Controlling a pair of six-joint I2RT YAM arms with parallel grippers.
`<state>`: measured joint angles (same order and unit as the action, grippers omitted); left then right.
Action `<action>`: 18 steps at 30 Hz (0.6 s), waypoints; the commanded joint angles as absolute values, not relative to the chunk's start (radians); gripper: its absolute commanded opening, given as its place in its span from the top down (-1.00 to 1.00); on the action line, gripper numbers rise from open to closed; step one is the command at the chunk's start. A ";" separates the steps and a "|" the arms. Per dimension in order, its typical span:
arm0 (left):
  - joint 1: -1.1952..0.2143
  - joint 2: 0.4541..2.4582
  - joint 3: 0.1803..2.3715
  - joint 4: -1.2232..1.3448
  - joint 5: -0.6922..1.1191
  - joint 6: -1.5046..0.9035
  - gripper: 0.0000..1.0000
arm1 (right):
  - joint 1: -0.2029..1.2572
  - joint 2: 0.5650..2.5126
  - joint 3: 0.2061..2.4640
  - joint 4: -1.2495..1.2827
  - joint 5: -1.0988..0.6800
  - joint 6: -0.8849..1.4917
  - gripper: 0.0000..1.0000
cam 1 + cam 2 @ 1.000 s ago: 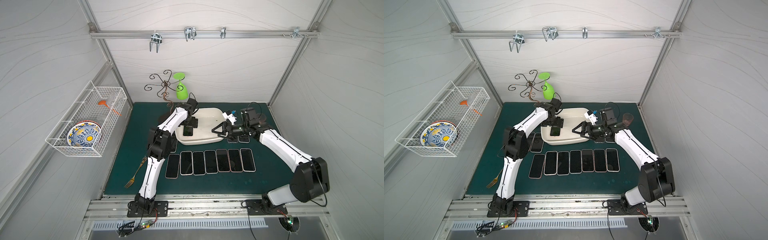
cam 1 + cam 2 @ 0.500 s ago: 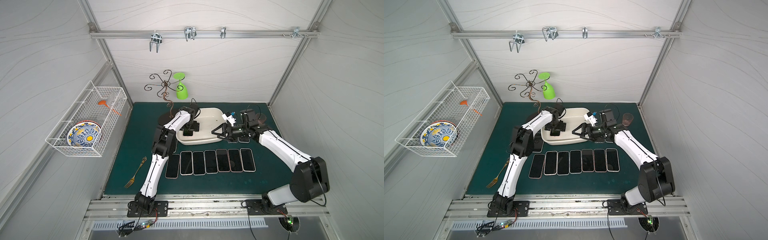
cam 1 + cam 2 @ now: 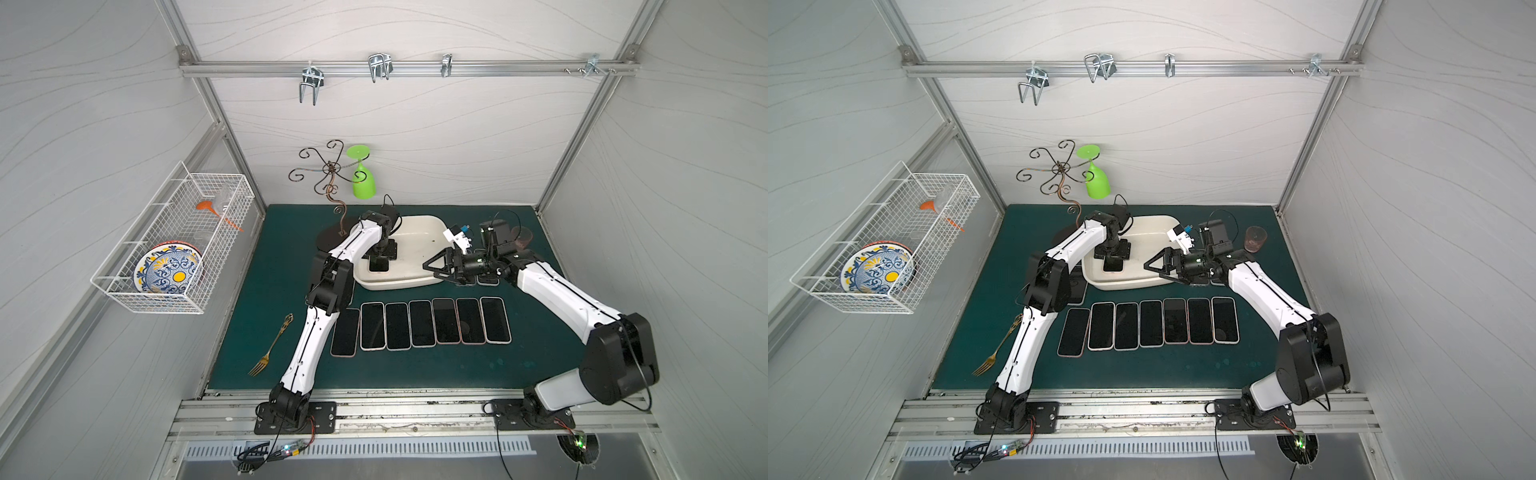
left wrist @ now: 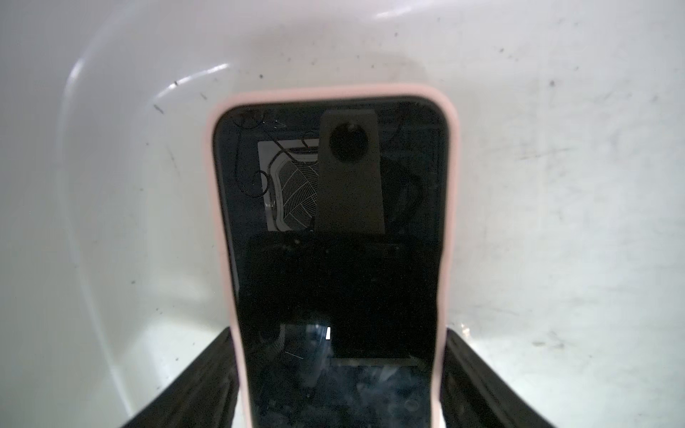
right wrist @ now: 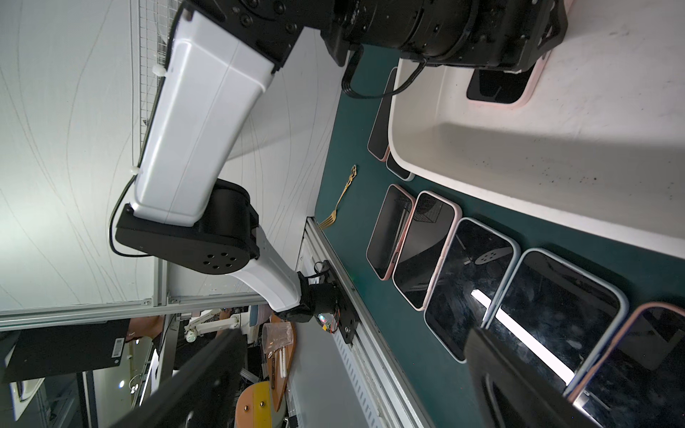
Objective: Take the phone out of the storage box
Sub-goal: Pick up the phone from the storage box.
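You are looking at the storage box (image 3: pixel 415 245) sitting toward 12 o'clock on the green tabletop (image 3: pixel 282 249). The phone (image 3: pixel 379 266), in a pink case with its dark screen up, is lying inside the box near its 8 o'clock corner. Your left jaws are reaching straight down into the box and straddling the phone. In the left wrist view their black fingers (image 4: pixel 185 389) are pressing against both long sides of the pink case, so they are clamped on the phone while it is lying on the box floor. Your right jaws are hovering at the box's 4 o'clock rim, rolled onto their side and pointing toward 9 o'clock. In the right wrist view their fingers (image 5: pixel 519 389) are standing wide apart. A row of seven phones (image 3: pixel 419 324) is lying side by side, screens up, at 6 o'clock of the box. A gold fork (image 3: pixel 272 345) is lying at 8 o'clock on the tabletop. On the wall at 9 o'clock a white wire basket (image 3: pixel 174 241) is holding a patterned plate (image 3: pixel 168 270). At 12 o'clock a green glass (image 3: pixel 363 183) is hanging upside down from a curly metal stand (image 3: pixel 328 170).
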<state>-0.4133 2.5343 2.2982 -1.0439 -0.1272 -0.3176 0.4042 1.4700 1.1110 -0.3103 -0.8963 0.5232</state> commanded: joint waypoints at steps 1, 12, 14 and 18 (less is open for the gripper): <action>-0.409 2.507 2.350 -1.052 -0.120 -0.310 0.12 | 0.407 1.490 1.097 -0.263 -0.909 0.518 -0.97; -0.410 2.215 2.313 -1.051 -0.026 -0.315 0.22 | 0.415 1.649 1.164 -0.060 -0.908 0.620 -0.97; -0.411 2.197 2.307 -1.061 -0.012 -0.319 0.24 | 0.427 1.685 1.202 -0.064 -0.900 0.615 -0.97; -0.417 2.153 2.270 -1.064 0.041 -0.343 0.27 | 0.457 1.759 1.285 -0.076 -0.882 0.577 -0.97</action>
